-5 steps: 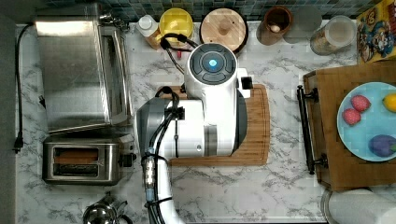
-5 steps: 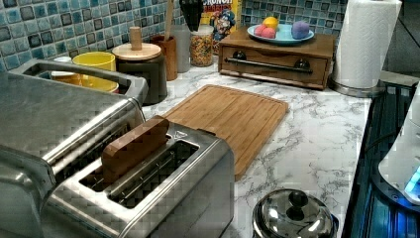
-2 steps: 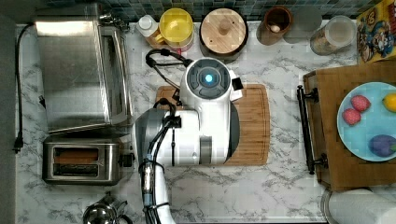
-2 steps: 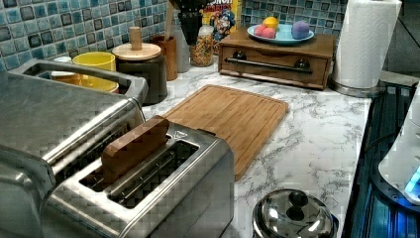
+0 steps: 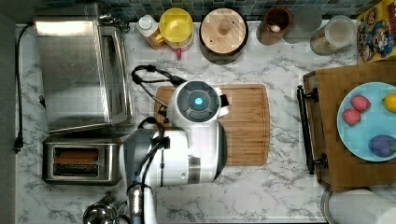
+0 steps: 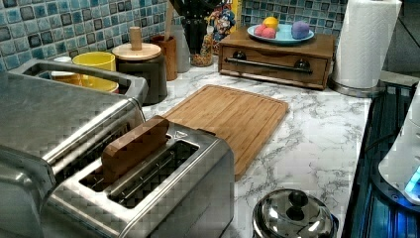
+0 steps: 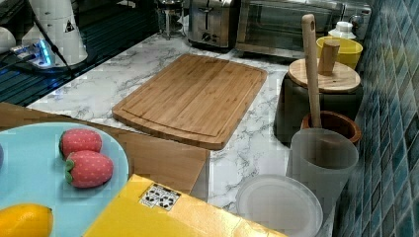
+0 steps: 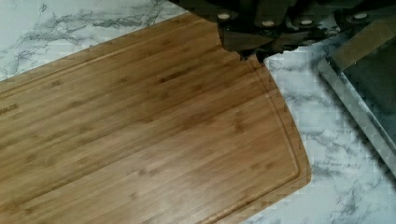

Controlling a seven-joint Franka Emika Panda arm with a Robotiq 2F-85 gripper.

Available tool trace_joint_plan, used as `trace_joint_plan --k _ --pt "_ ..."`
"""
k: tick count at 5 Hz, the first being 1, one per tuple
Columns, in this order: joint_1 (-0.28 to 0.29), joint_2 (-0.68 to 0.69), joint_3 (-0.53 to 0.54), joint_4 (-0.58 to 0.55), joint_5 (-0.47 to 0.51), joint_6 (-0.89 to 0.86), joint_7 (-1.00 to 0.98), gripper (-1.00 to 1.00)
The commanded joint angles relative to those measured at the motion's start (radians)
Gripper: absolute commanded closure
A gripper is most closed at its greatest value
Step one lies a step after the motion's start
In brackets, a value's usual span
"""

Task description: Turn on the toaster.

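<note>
The toaster (image 5: pixel 79 161) is a small steel box at the top view's lower left, next to the big toaster oven (image 5: pixel 79 70). A brown slice of bread (image 6: pixel 133 146) stands up out of one of its slots. The toaster (image 6: pixel 163 198) fills the near corner of the left view, and the toaster (image 7: pixel 212 22) sits at the far end of the counter in the right view. My arm (image 5: pixel 198 100) hangs over the left end of the bamboo cutting board (image 5: pixel 245 126). In the wrist view my gripper (image 8: pixel 253 52) is shut and empty above the board's corner (image 8: pixel 140 140).
A steel pot lid (image 6: pixel 292 218) sits near the toaster. Jars and a yellow cup (image 5: pixel 176 23) line the tiled back wall. A wooden box (image 5: pixel 327 116) carries a blue plate of fruit. A steel appliance edge (image 8: pixel 369 79) lies close beside my gripper.
My arm has swung across the cutting board toward the top view's lower left, closer to the toaster. The toaster and the bread slice have not moved.
</note>
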Motion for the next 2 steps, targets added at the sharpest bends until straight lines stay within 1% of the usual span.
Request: trace_joint_plan --k 1,2 --pt "0.088 -0.160 0.140 -0.155 0.093 0.023 -0.132 1.00" --pt "0.095 -0.188 0.137 -0.194 0.144 0.023 -0.156 1.00"
